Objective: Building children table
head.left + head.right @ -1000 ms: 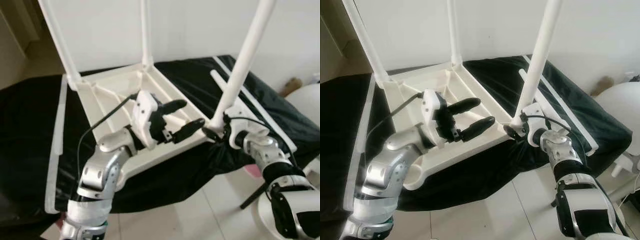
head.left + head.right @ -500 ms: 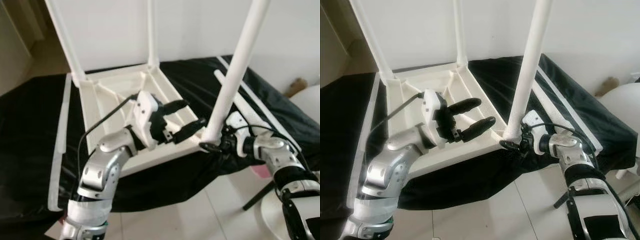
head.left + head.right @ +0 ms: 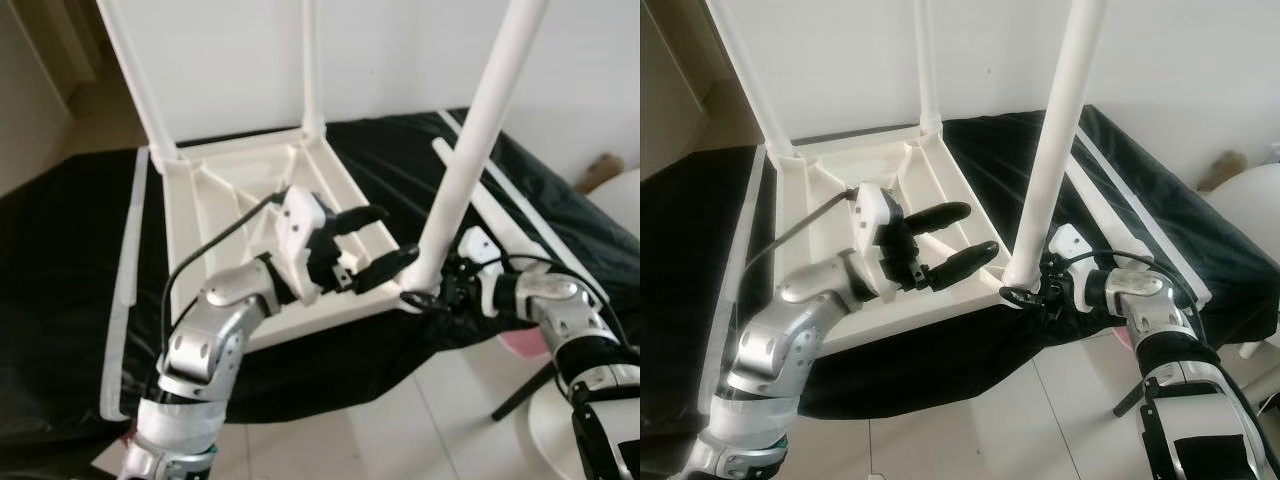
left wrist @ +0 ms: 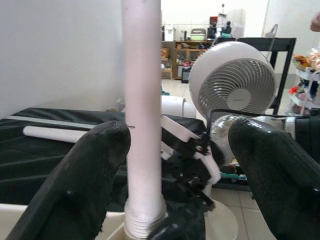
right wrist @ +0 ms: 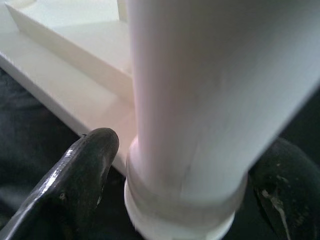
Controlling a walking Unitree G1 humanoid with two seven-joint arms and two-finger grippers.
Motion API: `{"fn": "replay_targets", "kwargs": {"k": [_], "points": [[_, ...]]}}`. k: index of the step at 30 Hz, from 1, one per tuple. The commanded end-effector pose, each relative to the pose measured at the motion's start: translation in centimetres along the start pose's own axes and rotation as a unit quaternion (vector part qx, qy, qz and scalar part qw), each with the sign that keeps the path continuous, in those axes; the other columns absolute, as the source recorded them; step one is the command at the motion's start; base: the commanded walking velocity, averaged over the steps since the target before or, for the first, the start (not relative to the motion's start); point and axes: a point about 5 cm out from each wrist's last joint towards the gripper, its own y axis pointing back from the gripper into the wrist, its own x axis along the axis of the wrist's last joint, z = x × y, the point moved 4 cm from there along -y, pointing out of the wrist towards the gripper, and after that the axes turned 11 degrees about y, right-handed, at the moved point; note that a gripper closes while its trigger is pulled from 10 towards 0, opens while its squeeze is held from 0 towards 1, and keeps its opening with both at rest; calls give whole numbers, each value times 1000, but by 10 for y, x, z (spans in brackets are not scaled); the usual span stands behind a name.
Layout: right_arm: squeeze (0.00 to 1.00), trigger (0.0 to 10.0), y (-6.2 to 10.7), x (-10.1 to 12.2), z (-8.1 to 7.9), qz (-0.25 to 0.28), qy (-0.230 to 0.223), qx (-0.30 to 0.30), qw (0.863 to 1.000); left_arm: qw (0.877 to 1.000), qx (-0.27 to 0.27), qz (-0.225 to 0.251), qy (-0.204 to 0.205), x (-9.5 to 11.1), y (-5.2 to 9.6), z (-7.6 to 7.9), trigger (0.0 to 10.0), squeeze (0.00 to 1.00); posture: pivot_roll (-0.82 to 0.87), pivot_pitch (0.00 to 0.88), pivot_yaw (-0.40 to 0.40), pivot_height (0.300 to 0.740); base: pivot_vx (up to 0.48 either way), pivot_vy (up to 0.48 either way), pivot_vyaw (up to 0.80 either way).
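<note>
— Where's the table top?

— The white table top point(image 3: 240, 200) lies upside down on a black cloth point(image 3: 60, 260), directly under the left gripper point(image 3: 370, 244). Two legs already stand up at its far corners.

— And the leg being fitted?

— The white leg point(image 3: 1052, 150) stands upright, slightly tilted, with its threaded foot at the near corner of the table top. The right gripper point(image 3: 1025, 293) sits at that foot, one black finger on each side of the base, open around it. In the right wrist view the fingers point(image 5: 82, 175) flank the collar closely.

— What about the left one?

— Its fingers point(image 4: 85, 175) are spread wide apart, gripping nothing. It hovers above the table top just beside the leg, on the side away from the right gripper. A spare leg point(image 3: 470, 190) lies on the cloth beyond the right gripper.
</note>
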Motion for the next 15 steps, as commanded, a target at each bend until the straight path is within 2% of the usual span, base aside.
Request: {"fn": "replay_targets", "kwargs": {"k": [1,4,5,8,15], "points": [[0,10000,-6,17,7,28,7,-9,1000,1000,8,-1,5,-2,-1,0,10000,0,22,0,15,740,0,0,0],[0,10000,-9,22,10,39,10,-13,999,1000,9,2,5,-2,-1,0,10000,0,22,0,15,740,0,0,0],[0,10000,-13,32,13,58,22,-25,998,1000,15,6,3,0,-2,-2,10000,0,28,0,9,740,0,0,0],[0,10000,-15,40,16,75,36,-32,996,1000,18,7,2,1,-1,-2,10000,0,32,0,6,740,0,0,0],[0,10000,-16,45,18,83,45,-37,995,1000,23,5,-1,1,2,-4,10000,0,35,0,5,740,0,0,0]]}}
